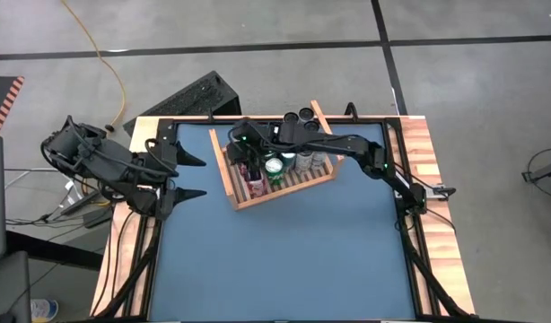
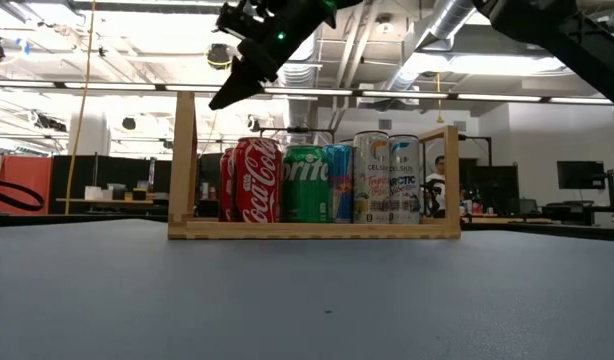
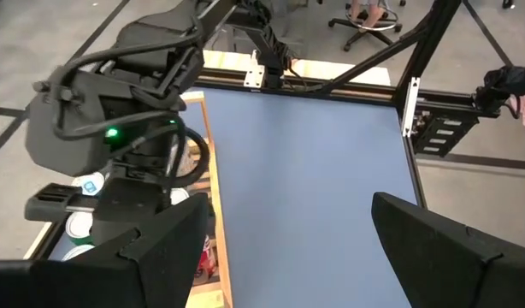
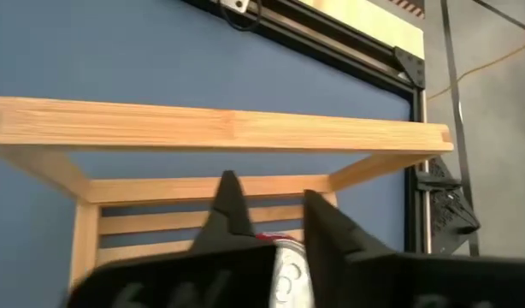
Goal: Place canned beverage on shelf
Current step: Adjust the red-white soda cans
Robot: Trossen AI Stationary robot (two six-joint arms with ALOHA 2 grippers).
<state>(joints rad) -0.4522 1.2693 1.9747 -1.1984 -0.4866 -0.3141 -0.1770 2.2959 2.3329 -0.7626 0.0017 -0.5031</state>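
Observation:
The wooden shelf [image 1: 293,190] stands on the blue mat at the table's far middle and also shows in the low view [image 2: 317,229]. In it stand a red Coca-Cola can [image 2: 257,182], a green Sprite can [image 2: 307,185], a blue can [image 2: 339,183] and two white cans [image 2: 387,180]. My right gripper [image 2: 225,98] hangs above the shelf's left end, fingers slanting down and a little apart, clear of the can tops. In its wrist view [image 4: 271,210] a red-rimmed can top [image 4: 284,265] shows between the fingers. My left gripper [image 1: 196,177] waits open at the table's left edge.
Three dark can tops show at the shelf's far right end. A black slab [image 1: 190,99] lies off the far left corner. Bare blue mat [image 1: 284,260] lies on the near side of the shelf. My right arm [image 1: 374,161] crosses the far right.

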